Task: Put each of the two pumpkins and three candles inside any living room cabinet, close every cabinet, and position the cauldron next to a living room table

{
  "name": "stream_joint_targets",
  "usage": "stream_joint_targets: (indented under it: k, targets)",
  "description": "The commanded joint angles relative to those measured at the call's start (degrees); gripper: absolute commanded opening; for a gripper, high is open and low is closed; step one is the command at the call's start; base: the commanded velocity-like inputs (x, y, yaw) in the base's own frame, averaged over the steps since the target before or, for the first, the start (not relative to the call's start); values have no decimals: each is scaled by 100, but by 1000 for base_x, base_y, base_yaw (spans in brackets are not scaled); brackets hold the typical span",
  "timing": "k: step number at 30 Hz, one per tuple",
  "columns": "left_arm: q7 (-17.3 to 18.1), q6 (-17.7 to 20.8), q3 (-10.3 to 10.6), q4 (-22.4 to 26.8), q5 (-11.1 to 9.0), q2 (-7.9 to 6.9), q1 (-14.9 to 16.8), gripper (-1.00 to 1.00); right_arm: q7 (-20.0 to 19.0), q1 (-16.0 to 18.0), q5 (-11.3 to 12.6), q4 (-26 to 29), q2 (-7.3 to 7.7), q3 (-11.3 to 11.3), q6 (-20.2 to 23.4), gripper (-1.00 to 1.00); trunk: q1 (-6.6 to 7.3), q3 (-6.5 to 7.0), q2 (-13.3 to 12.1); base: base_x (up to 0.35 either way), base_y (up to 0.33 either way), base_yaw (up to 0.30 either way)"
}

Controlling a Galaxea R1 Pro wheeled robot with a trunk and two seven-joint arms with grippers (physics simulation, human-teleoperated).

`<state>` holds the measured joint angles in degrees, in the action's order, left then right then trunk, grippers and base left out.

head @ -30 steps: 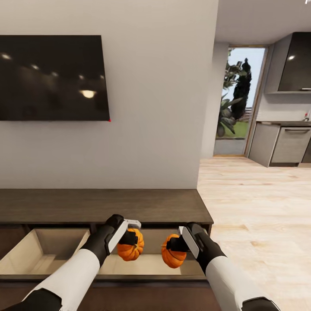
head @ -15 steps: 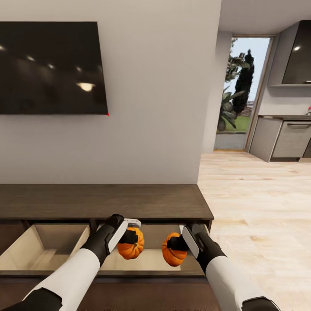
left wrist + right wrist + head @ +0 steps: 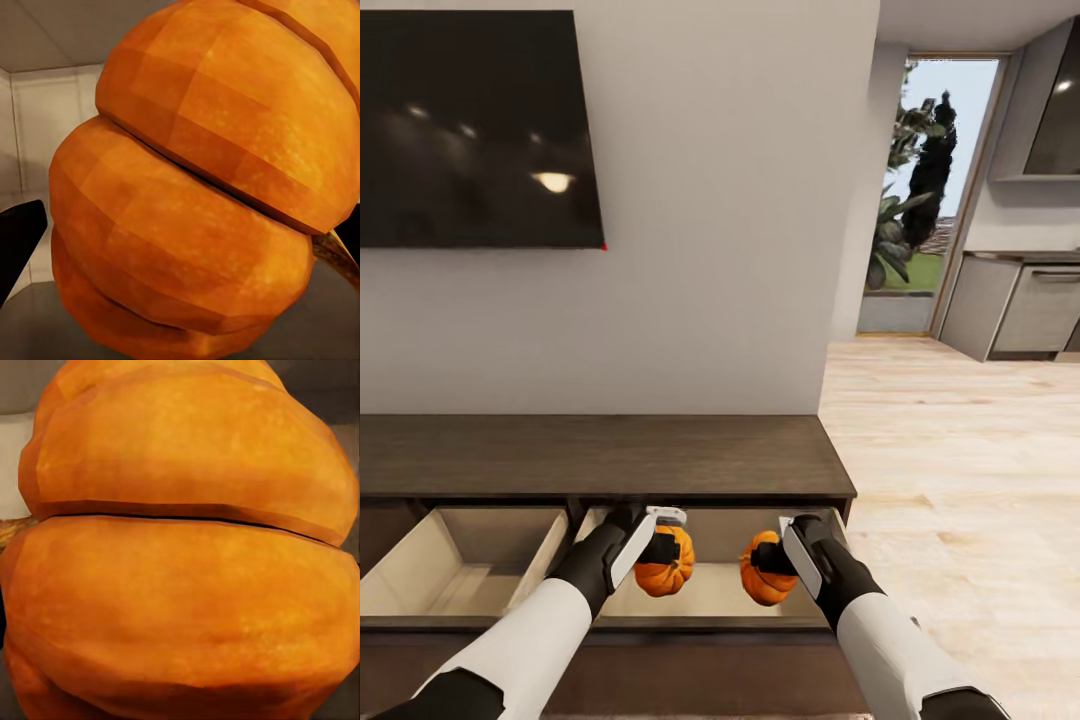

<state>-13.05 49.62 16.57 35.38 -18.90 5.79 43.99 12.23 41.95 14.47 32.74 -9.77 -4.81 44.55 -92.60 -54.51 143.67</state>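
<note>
Pale drawer floor lies directly under both loads: the cabinet [image 3: 600, 455] has its right drawer [image 3: 705, 600] pulled out toward the robot. Nearest, the left gripper [image 3: 660, 549] pinches one pumpkin [image 3: 665, 565] and the right gripper [image 3: 772, 562] pinches the other pumpkin [image 3: 765, 570], side by side, apart, hanging over that open compartment. Both seem already within the drawer's outline, so lowering straight down and releasing looks sufficient. Just left sits a second open drawer [image 3: 460, 570]. Beyond, a dark television [image 3: 475, 130] hangs on the wall.
</note>
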Motion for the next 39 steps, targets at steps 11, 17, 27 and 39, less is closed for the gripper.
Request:
stream_joint_targets:
  k: [11,17,27,39]
  targets:
    - [-57,-31,22,-83,-65,1,5,-100,389,-2,116,4,-15,-29,-77,-100,-19,-183,14,0,0,0]
    - [-57,-58,22,-86,-63,7,5,-100,393,1,117,6,-16,-29,-78,-100,-24,-228,17,0,0,0]
    - [-57,-140,22,-93,-61,19,5,-100,394,-2,122,7,-23,-29,-77,-100,-47,-427,29,0,0,0]
    - [-49,-137,26,-86,-53,19,5,-100,394,-1,126,7,-23,-29,-70,-100,-47,-427,29,7,0,0]
